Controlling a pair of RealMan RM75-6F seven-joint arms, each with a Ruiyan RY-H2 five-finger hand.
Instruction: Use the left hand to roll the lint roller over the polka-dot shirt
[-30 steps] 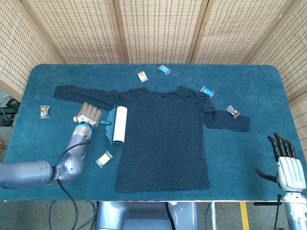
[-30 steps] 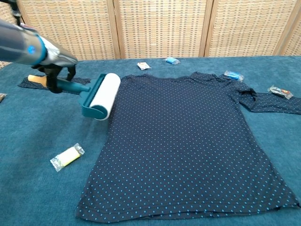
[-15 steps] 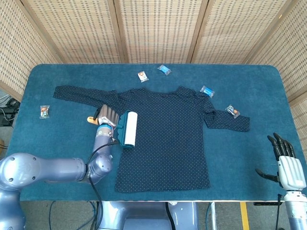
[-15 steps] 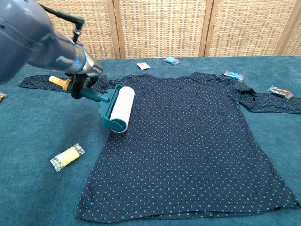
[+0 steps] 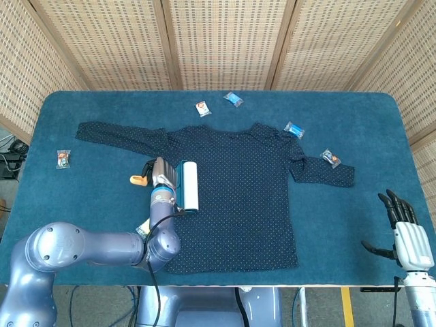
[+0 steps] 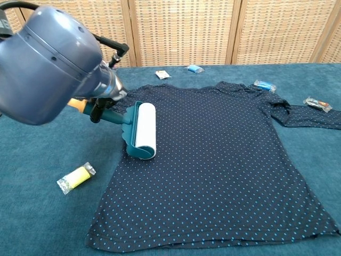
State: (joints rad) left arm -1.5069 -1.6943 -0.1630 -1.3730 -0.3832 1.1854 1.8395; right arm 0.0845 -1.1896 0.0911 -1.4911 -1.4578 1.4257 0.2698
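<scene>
The dark polka-dot shirt (image 5: 238, 184) (image 6: 213, 149) lies flat across the table's middle, sleeves spread. On its left side lies the lint roller (image 5: 189, 186) (image 6: 144, 128), white drum in a teal frame with an orange-tipped handle. My left hand (image 5: 162, 174) (image 6: 104, 104) grips that handle just left of the drum; the big grey arm hides most of the hand in the chest view. My right hand (image 5: 407, 235) hangs open at the table's front right corner, holding nothing, and is seen only in the head view.
Small wrapped packets lie scattered: a yellow one (image 6: 76, 177) front left of the shirt, one (image 5: 63, 159) at far left, two (image 5: 202, 107) (image 5: 234, 99) behind the collar, two (image 5: 294, 129) (image 5: 331, 158) by the right sleeve. A wicker screen stands behind the table.
My left hand has carried the roller rightward from the table beside the shirt onto the shirt's left side, and slightly toward the front. The right hand has stayed still.
</scene>
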